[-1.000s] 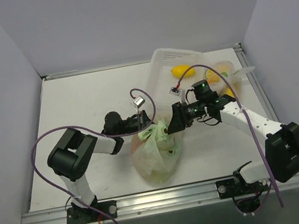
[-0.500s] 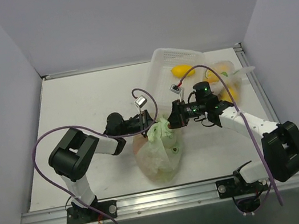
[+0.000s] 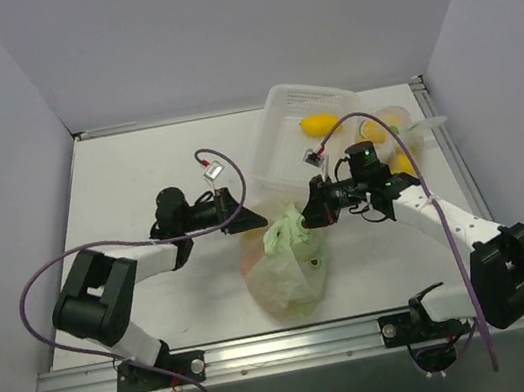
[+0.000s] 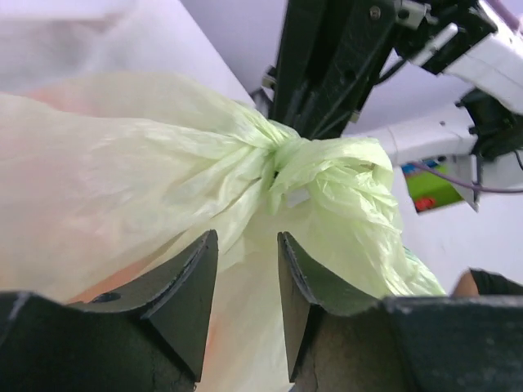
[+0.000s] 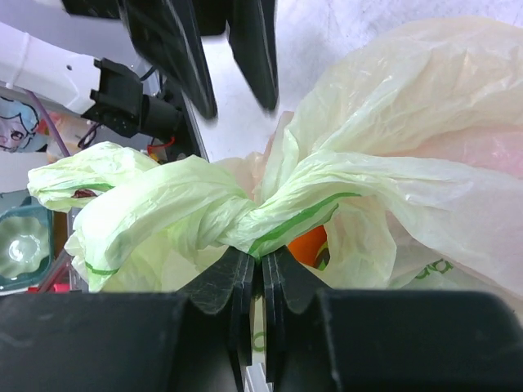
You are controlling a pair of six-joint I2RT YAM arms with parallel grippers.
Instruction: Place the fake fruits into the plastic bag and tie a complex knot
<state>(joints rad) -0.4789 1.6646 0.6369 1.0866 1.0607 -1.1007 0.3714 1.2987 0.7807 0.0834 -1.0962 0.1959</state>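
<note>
The pale green plastic bag (image 3: pixel 283 268) lies bulging at the table's middle front, its handles twisted into a knot (image 3: pixel 289 232) on top. An orange fruit (image 5: pixel 310 245) shows through the film; the other fake fruits inside are only pale blurs. My right gripper (image 3: pixel 316 217) is shut on the twisted plastic just right of the knot (image 5: pixel 237 220), the jaws pinched together (image 5: pixel 261 260). My left gripper (image 3: pixel 250 222) sits left of the bag, open, pointing at the knot (image 4: pixel 276 160) with only bag film behind its gap (image 4: pixel 248 245). The left fingers (image 5: pixel 184 49) show in the right wrist view.
A white plastic basket (image 3: pixel 286 146) stands tilted behind the bag, with a yellow lemon (image 3: pixel 319 125) in it. To its right lies a clear bag (image 3: pixel 404 135) with yellow fruit inside. Grey walls close in the table on three sides.
The left arm has drawn back to the left, its gripper off the bag. The right gripper has closed on the plastic beside the knot, and the bag top has shifted slightly right.
</note>
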